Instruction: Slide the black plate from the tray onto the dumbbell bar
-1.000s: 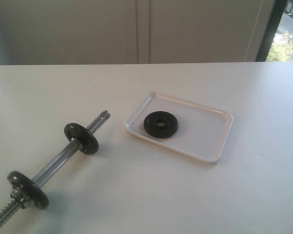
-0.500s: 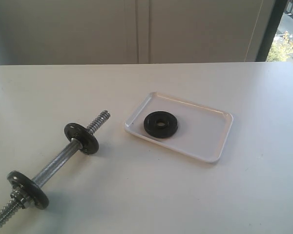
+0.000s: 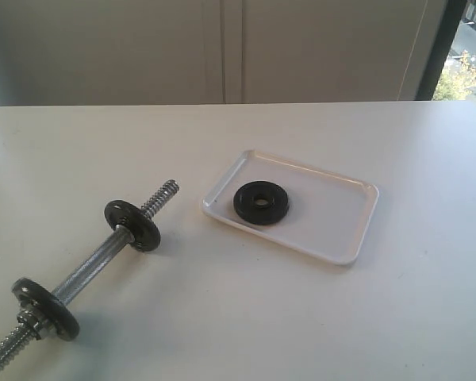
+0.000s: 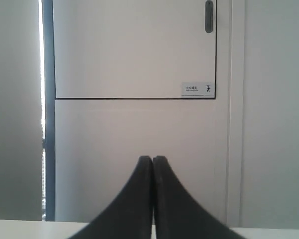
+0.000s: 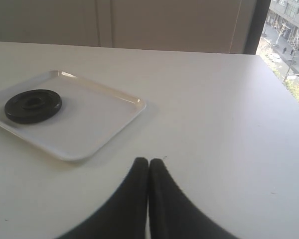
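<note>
- Because the black plate (image 3: 261,203) lay flat in the left half of the tray (image 3: 327,222), near the middle of the exterior view, its central hole faced up and its raised rim stood clear for a pinch from above.
- Lying aslant at the lower left of that view on the worktop (image 3: 246,317), the dumbbell bar (image 3: 91,270) pointed one bare threaded end toward the tray, well apart from it. That end looked the likely entry for the plate, since two duller discs (image 3: 132,225) sat further down the shaft.
- Neither arm showed in the exterior view, so both apparently sat outside the work area.
- The left claw (image 4: 153,162) was pressed together on nothing and aimed level at a white cabinet door (image 4: 134,50).
- The right claw (image 5: 148,163), likewise pressed together and empty, faced across the worktop, with tray and plate ahead and well apart from its tips.
</note>
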Available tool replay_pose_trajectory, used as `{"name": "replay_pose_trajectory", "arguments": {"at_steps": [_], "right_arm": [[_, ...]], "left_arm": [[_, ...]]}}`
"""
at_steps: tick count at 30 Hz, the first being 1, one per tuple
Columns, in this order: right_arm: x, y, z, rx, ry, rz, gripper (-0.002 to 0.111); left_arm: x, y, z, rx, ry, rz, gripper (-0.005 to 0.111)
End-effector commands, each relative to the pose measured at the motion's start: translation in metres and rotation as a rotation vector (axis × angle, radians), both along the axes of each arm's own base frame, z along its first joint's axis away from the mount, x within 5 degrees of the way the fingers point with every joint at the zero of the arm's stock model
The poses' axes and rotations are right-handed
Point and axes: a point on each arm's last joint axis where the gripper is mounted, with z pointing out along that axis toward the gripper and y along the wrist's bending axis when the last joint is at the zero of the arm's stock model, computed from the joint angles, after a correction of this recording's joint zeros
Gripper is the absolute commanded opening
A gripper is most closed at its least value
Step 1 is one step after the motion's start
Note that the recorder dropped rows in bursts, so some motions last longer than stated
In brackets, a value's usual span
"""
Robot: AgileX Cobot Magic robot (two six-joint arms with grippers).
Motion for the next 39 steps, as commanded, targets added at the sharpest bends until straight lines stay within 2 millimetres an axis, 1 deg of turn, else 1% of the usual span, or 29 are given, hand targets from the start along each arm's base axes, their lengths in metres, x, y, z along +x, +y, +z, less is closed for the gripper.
{"name": "replay_pose_trajectory", "arguments": {"at_steps": [1, 3, 5, 11, 15, 18, 21, 22, 25, 27, 28, 31, 34, 35, 36, 37, 38, 39], "right_arm": [[0.000, 0.000, 0.000, 0.008, -0.015, -0.005, 0.000], [0.000, 0.000, 0.000, 0.008, -0.015, -0.005, 0.000], [0.000, 0.000, 0.000, 0.008, -0.015, -0.005, 0.000], [0.000, 0.000, 0.000, 0.008, -0.015, -0.005, 0.000], [0.000, 0.000, 0.000, 0.008, -0.015, -0.005, 0.000], [0.000, 0.000, 0.000, 0.008, -0.015, -0.005, 0.000], [0.000, 0.000, 0.000, 0.008, -0.015, -0.005, 0.000], [0.000, 0.000, 0.000, 0.008, -0.015, -0.005, 0.000], [0.000, 0.000, 0.000, 0.008, -0.015, -0.005, 0.000], [0.000, 0.000, 0.000, 0.008, -0.015, -0.005, 0.000], [0.000, 0.000, 0.000, 0.008, -0.015, -0.005, 0.000], [0.000, 0.000, 0.000, 0.008, -0.015, -0.005, 0.000], [0.000, 0.000, 0.000, 0.008, -0.015, -0.005, 0.000], [0.000, 0.000, 0.000, 0.008, -0.015, -0.005, 0.000], [0.000, 0.000, 0.000, 0.008, -0.015, -0.005, 0.000], [0.000, 0.000, 0.000, 0.008, -0.015, -0.005, 0.000], [0.000, 0.000, 0.000, 0.008, -0.015, -0.005, 0.000], [0.000, 0.000, 0.000, 0.008, -0.015, -0.005, 0.000]], "left_arm": [[-0.003, 0.001, 0.007, -0.383, -0.074, -0.158, 0.000], [-0.004, 0.001, 0.008, -0.555, -0.090, -0.234, 0.000], [-0.004, 0.001, 0.010, -0.632, -0.106, -0.271, 0.000], [-0.009, 0.003, 0.018, -0.625, -0.209, -0.288, 0.000], [-0.009, 0.003, 0.017, -0.626, -0.202, -0.287, 0.000], [-0.010, 0.000, 0.020, -0.692, -0.208, -0.362, 0.000], [-0.014, -0.007, 0.029, -0.501, -0.201, -0.351, 0.000], [-0.016, -0.008, 0.032, -0.464, -0.183, -0.336, 0.000], [-0.014, -0.004, 0.043, -0.427, -0.070, -0.230, 0.000], [-0.010, 0.001, 0.051, -0.344, -0.011, -0.122, 0.000], [-0.009, 0.005, 0.058, -0.275, 0.018, -0.045, 0.000], [0.003, 0.017, 0.060, -0.190, 0.142, 0.138, 0.000], [0.015, 0.029, 0.045, -0.106, 0.380, 0.314, 0.000], [0.020, 0.032, 0.035, -0.030, 0.512, 0.359, 0.000], [0.023, 0.033, 0.025, 0.059, 0.658, 0.370, 0.000], [0.028, 0.032, 0.017, 0.198, 0.786, 0.365, 0.000], [0.031, 0.031, 0.009, 0.320, 0.911, 0.339, 0.000], [0.034, 0.029, 0.002, 0.411, 0.999, 0.295, 0.000]]}}
